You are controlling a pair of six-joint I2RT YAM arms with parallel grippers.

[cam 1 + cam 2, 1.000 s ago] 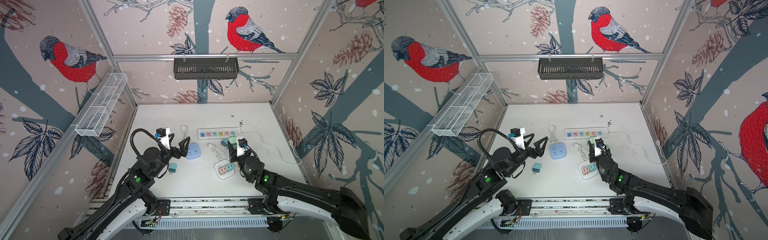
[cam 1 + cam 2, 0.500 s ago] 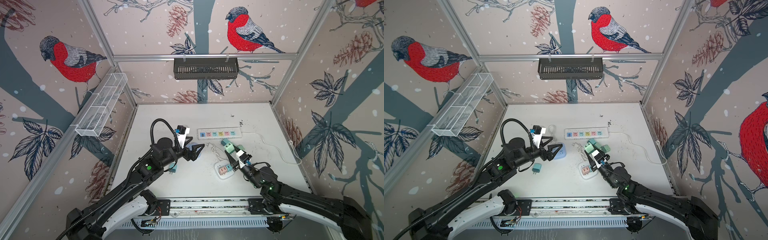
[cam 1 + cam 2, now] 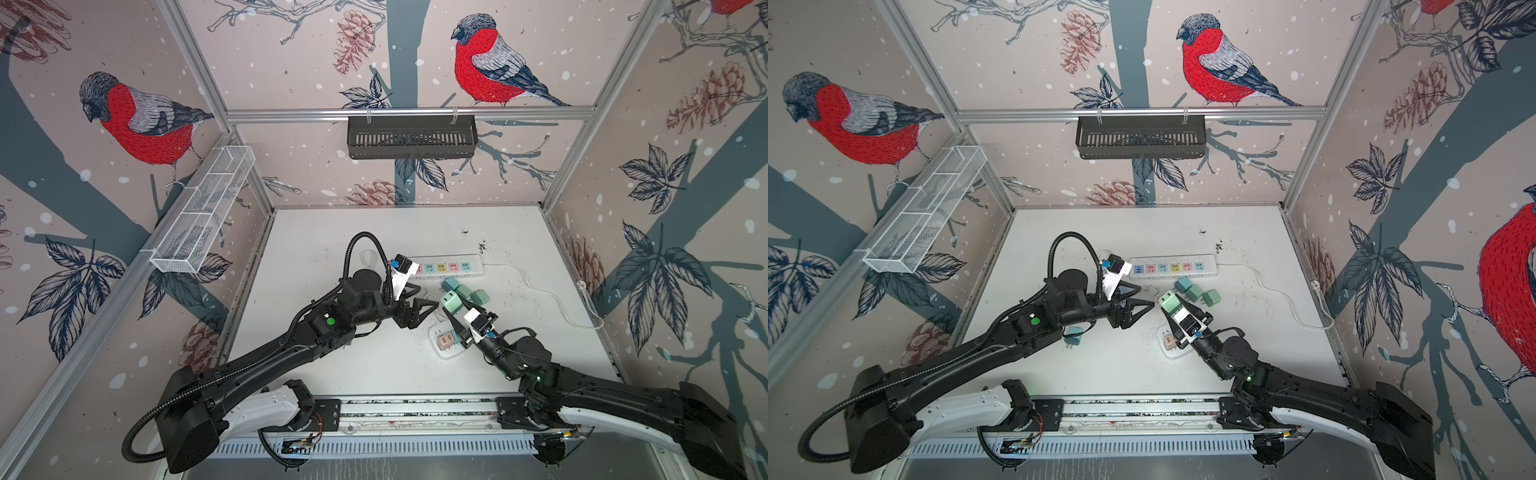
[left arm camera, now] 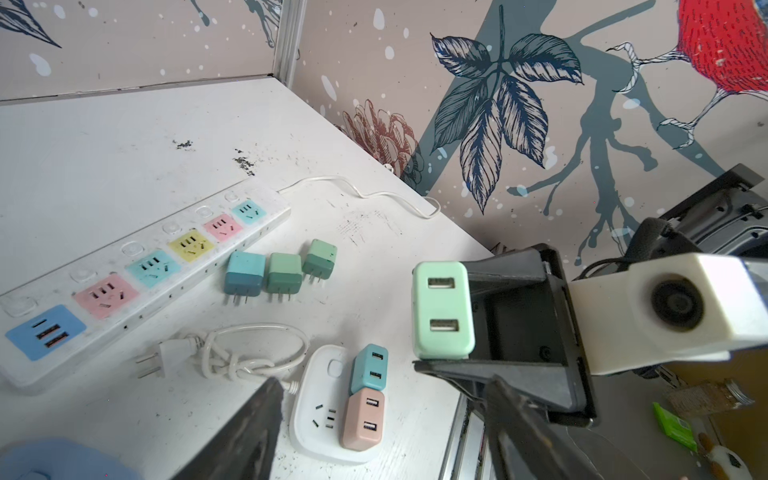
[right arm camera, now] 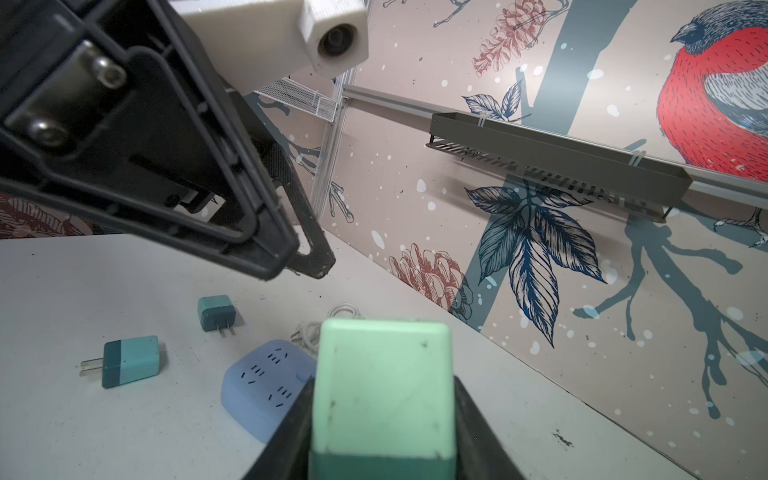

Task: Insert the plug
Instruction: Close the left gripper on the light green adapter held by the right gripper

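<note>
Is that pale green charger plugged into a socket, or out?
Out. The charger sits clamped between the right fingers, held above the table, in no socket.

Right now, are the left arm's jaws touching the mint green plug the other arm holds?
Apart. The right wrist view shows bare table between the open jaws of the left gripper and the mint green plug.

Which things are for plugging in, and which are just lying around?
Job: pale green square plug, gripped by right gripper; open left gripper; maybe long white power strip or rounded blue socket block.
Lying about: three green-blue plugs in a row; knotted white cable; teal plug; darker teal plug.
</note>
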